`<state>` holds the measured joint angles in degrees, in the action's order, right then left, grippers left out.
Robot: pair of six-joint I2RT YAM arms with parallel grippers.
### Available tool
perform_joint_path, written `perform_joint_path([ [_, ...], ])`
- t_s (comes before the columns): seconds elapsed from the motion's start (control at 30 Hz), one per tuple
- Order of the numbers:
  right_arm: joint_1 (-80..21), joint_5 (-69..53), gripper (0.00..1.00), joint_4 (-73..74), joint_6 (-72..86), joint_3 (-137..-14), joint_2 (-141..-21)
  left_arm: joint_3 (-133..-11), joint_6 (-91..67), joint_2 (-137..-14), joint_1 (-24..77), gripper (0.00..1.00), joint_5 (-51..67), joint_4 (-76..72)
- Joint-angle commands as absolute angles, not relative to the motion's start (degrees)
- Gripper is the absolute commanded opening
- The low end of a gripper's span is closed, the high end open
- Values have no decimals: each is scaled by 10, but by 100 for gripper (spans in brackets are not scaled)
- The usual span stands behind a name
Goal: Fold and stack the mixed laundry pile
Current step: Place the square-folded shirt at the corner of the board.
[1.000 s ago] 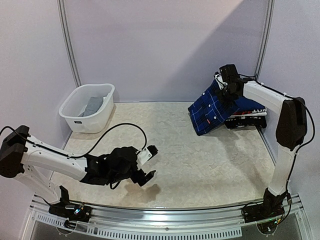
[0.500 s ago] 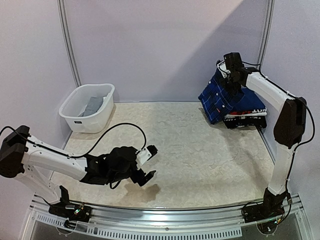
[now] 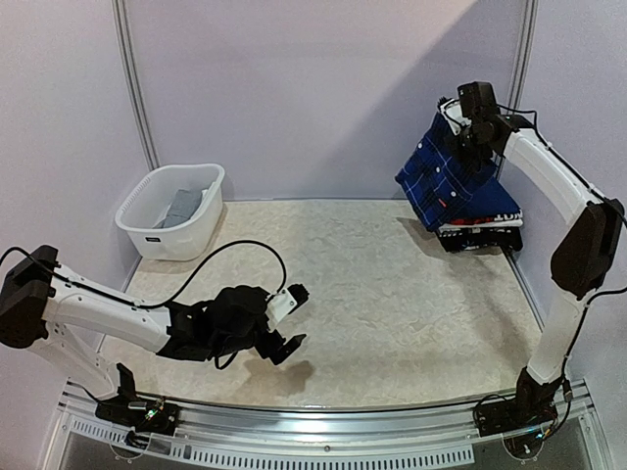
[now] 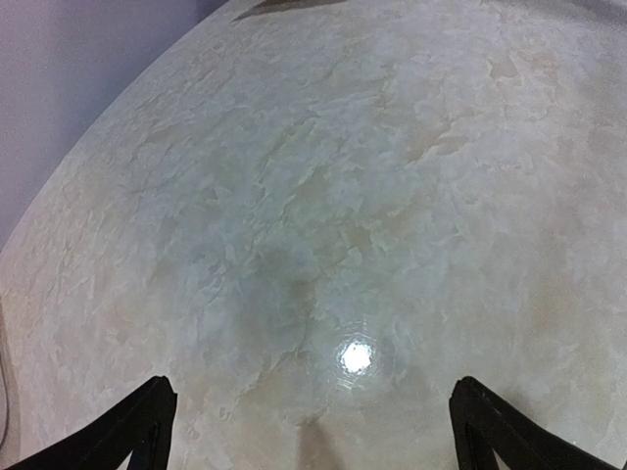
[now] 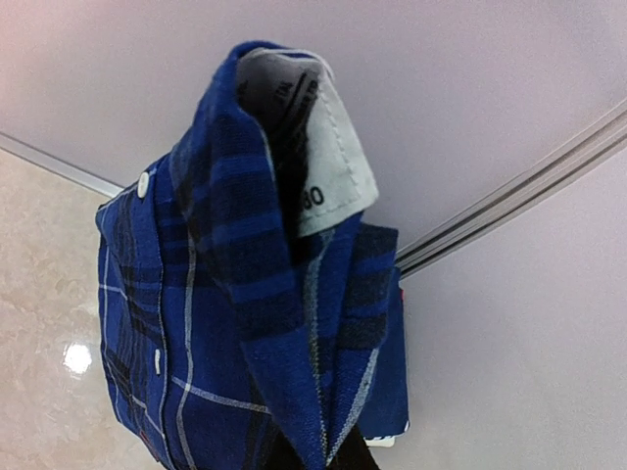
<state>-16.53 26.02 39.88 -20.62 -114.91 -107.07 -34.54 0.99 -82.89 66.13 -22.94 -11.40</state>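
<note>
Grips the blue plaid shirt (image 3: 443,179) in clamped right jaws at upper right, hanging over the folded stack (image 3: 482,225). Holds left jaws spread wide, empty, above the worktop (image 3: 392,294) at lower left.

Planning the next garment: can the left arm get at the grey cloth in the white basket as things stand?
Probably yes. The left tool is open and empty, the basket stands open-topped on the left, nothing lies between, and the grey cloth lies exposed inside.
</note>
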Motion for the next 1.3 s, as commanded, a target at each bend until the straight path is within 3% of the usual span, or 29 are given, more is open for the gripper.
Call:
perform_joint_path([
  [0.0,-151,262,0,390,-200,-1185,-1043,-341,5,-830,651,100,-220,-126],
  [0.6,-62,235,0,381,-211,-1271,-1191,-341,8,-839,650,100,-216,-129],
  [1.27,25,228,0,284,-258,-1268,-1319,-340,9,-863,637,100,-207,-150],
])
